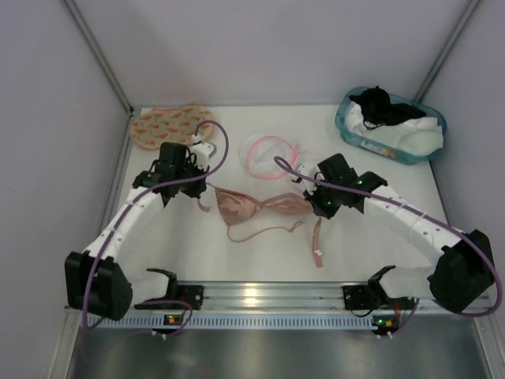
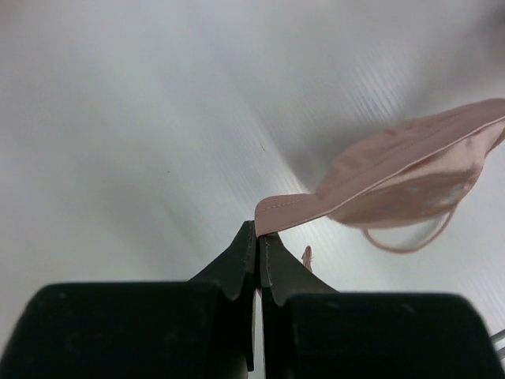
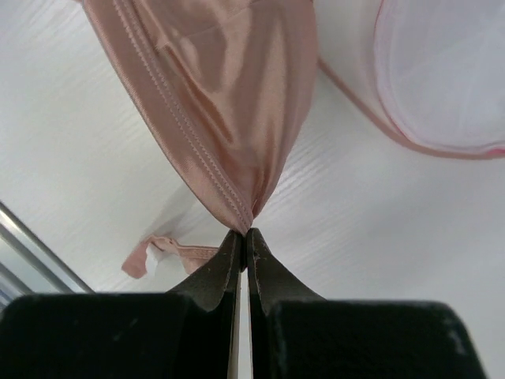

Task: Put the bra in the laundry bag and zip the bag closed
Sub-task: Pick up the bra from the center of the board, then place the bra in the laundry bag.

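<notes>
The salmon-pink bra (image 1: 256, 209) is stretched between my two grippers near the middle of the table, and its thin straps trail toward the front edge. My left gripper (image 1: 207, 189) is shut on the bra's left end band. In the left wrist view the band (image 2: 284, 212) comes out of the closed tips (image 2: 258, 233), with a cup (image 2: 410, 178) beyond. My right gripper (image 1: 316, 207) is shut on the right cup's gathered fabric (image 3: 221, 103) at its tips (image 3: 245, 233). The white mesh laundry bag (image 1: 268, 151) with its pink rim lies just behind the bra; its edge (image 3: 442, 71) shows in the right wrist view.
An orange-printed padded piece (image 1: 170, 125) lies at the back left. A teal basket (image 1: 390, 126) holding white and black clothes stands at the back right. Grey walls close in the table on the left, back and right. A metal rail (image 1: 260, 294) runs along the front edge.
</notes>
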Robot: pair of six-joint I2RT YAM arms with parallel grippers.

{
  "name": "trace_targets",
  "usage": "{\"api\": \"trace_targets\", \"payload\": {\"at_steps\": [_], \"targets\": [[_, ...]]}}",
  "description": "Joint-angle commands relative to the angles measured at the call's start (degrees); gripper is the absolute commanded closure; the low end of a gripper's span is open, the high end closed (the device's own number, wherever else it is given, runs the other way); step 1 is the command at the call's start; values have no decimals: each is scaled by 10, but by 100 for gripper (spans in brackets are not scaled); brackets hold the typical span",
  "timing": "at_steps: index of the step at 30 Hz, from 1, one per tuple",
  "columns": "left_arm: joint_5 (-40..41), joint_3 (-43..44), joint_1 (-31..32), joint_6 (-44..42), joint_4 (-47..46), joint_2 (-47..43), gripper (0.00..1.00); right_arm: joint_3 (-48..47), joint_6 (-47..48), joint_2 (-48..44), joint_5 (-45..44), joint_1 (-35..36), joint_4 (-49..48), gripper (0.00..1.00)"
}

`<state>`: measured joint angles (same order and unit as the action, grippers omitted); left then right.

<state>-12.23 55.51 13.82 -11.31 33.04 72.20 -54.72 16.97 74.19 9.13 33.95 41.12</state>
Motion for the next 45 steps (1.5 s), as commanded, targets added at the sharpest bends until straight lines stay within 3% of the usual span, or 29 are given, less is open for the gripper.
{"api": "trace_targets", "payload": {"at_steps": [1,13,20,26,33,39,45], "targets": [[-24,23,0,-114,41,-79,100,-43,102,-66,33,-4,100,100],[-195,15,1,-265,221,-336,100,-94,229,-195,185,26,337,100],[-185,68,1,-291,285,-447,100,-174,254,-208,255,49,390,100],[-162,127,1,-276,287,-467,100,-298,228,-185,222,67,393,100],[-193,185,1,-250,287,-481,100,-416,215,-180,185,73,439,100],[-241,233,1,-217,287,-489,100,-423,193,-219,207,74,447,100],[-288,268,-6,-171,287,-497,100,-416,198,-269,291,42,444,100]]}}
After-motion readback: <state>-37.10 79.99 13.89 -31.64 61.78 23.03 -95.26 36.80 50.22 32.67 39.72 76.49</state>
